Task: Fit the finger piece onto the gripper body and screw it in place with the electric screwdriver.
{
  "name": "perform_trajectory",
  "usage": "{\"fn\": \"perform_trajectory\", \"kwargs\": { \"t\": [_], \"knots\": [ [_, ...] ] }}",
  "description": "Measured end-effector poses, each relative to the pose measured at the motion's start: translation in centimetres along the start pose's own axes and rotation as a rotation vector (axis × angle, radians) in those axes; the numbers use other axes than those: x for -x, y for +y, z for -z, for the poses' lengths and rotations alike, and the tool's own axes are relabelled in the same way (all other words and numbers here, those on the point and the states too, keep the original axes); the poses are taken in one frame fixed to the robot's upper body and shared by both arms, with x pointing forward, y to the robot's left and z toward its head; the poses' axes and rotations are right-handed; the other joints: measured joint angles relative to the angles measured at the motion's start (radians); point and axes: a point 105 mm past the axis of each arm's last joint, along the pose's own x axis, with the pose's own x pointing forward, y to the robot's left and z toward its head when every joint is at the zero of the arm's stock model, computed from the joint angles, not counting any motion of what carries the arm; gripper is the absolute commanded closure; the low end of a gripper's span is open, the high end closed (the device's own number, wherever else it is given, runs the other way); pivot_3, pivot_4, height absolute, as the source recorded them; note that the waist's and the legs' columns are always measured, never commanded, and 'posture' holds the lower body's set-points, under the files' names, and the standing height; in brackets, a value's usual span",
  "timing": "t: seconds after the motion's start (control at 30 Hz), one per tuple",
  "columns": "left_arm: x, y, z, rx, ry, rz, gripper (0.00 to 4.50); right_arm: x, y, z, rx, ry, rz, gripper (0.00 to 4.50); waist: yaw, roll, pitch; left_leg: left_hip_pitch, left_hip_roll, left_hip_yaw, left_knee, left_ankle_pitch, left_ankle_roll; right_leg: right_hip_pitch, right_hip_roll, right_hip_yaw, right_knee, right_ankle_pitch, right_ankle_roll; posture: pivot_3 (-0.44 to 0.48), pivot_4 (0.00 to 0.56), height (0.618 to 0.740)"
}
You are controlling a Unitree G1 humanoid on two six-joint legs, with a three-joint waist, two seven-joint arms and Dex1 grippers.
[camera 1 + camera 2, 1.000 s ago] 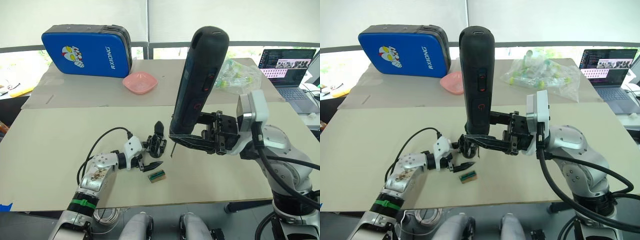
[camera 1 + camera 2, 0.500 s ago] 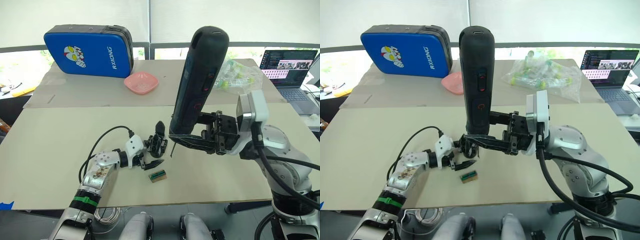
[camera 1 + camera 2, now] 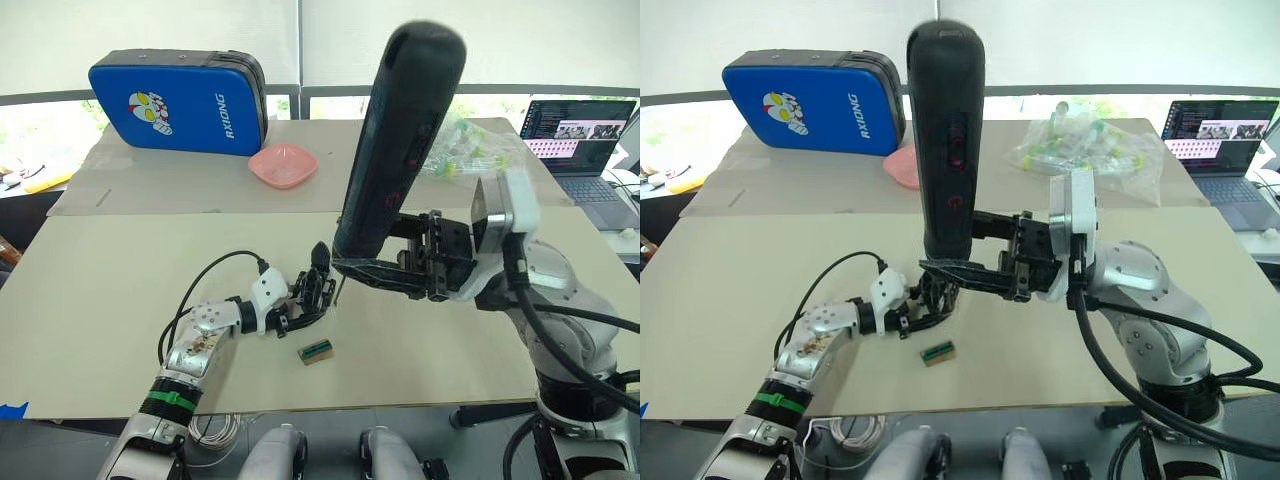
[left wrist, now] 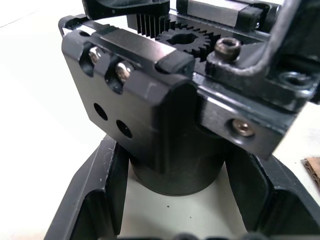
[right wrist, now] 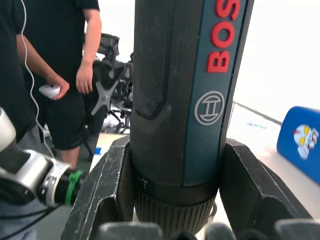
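**Screwdriver poised over the held gripper body**

Head views: on a beige table point(image 3: 120, 300), the left gripper point(image 3: 290, 316) clamps the gripper body point(image 3: 316, 290), whose pointed finger rises upright. The right gripper point(image 3: 385, 272) is closed around the electric screwdriver point(image 3: 395, 140), held nearly upright and leaning, its tip just beside the body.

Left wrist view: both fingers point(image 4: 95, 195) press the body's round base; screws and a gear show.

Right wrist view: fingers point(image 5: 107, 190) squeeze the screwdriver barrel; a person point(image 5: 55, 65) stands behind.

The screwing step has not begun yet; the bit still hangs free in the air. Next, the bit must seat squarely in a screw head.
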Motion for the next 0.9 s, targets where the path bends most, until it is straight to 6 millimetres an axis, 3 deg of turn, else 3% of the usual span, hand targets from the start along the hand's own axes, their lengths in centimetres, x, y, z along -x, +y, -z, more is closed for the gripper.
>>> {"fn": "perform_trajectory", "kwargs": {
  "t": [0.3, 0.9],
  "knots": [
    [0.0, 0.3, -0.2, -0.006, 0.012, 0.032, 2.20, -2.8, -0.4, -0.7, -0.030, -0.041, -0.082, 2.54, -0.001, 0.000, 0.000, 0.000, 0.000, 0.000, 0.000, 0.000, 0.000, 0.000, 0.000, 0.000, 0.001, 0.000, 0.000, 0.000, 0.150, 0.740],
    [0.2, 0.3, -0.2, 0.001, 0.020, 0.027, 2.20, -4.9, -2.1, 3.5, -0.034, 0.048, -0.038, 2.54, -0.009, 0.000, 0.000, 0.000, -0.001, 0.000, 0.000, 0.001, -0.001, -0.001, 0.002, -0.001, 0.002, 0.000, 0.000, 0.000, 0.150, 0.740]
  ]
}}
